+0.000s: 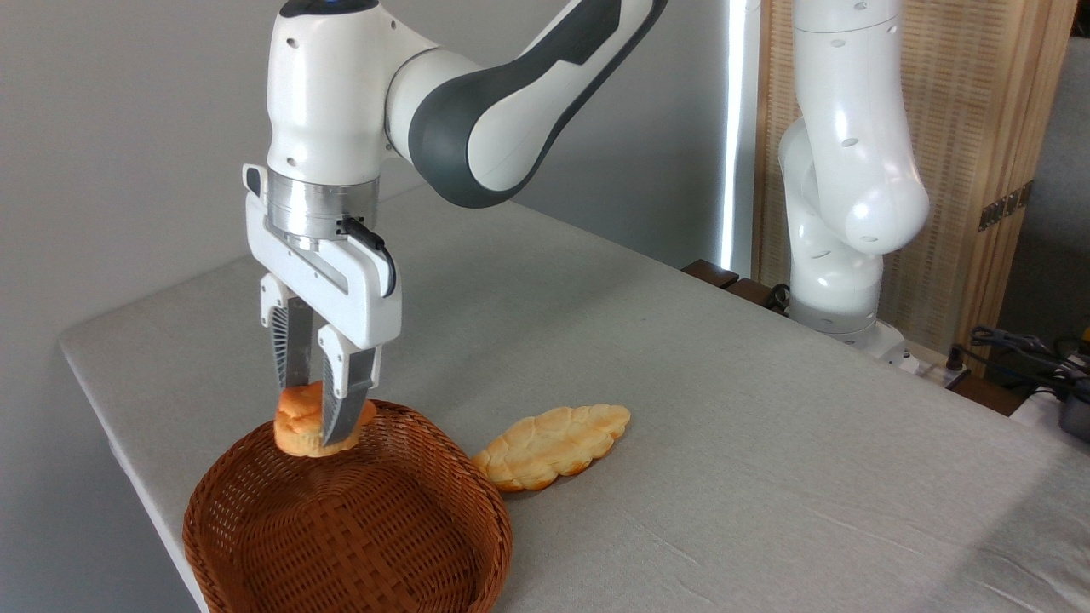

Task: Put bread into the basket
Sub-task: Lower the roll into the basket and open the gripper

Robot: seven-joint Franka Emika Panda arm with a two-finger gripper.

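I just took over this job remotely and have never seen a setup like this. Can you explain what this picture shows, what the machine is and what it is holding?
There is only one picture, taken by a fixed camera that looks across the table from the side. The white and grey machine is a robot arm, and its base stands at the far right edge of the table. At its tip is a gripper with two fingers. The fingers are opening around a small orange-golden bun, which is above the back part of a round brown wicker basket. The bun is being let go now. A longer, paler braided loaf lies flat on the table just right of the basket. The gripper is not touching it.
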